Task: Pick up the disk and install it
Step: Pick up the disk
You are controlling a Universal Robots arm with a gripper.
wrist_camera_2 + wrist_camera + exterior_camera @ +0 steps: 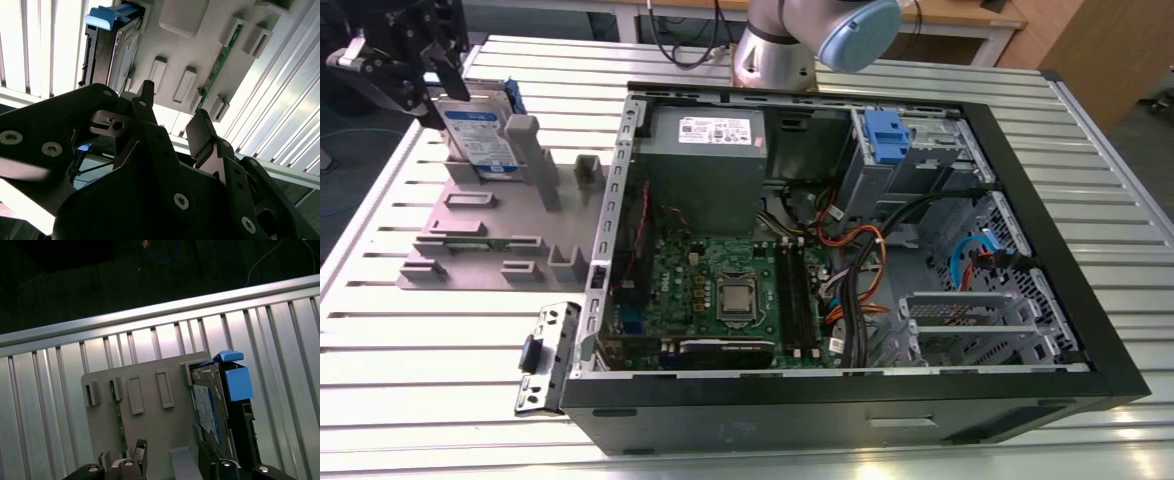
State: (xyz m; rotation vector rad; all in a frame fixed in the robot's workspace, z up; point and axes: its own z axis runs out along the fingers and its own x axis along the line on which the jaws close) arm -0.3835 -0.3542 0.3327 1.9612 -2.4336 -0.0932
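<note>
Ribbed silver aluminium tabletop (440,400) carries an open black computer case (1067,250) and, to the exterior view's left, a grey plastic holding fixture (480,215). The flat silver hard drive with its white-and-blue label and blue bracket (474,135) stands on edge in that fixture (outside the case). The grey arm (781,45) reaches toward that side, and its black gripper (172,107) hangs almost straight down just above the drive, fingers (145,95) spread apart with nothing between them.
</note>
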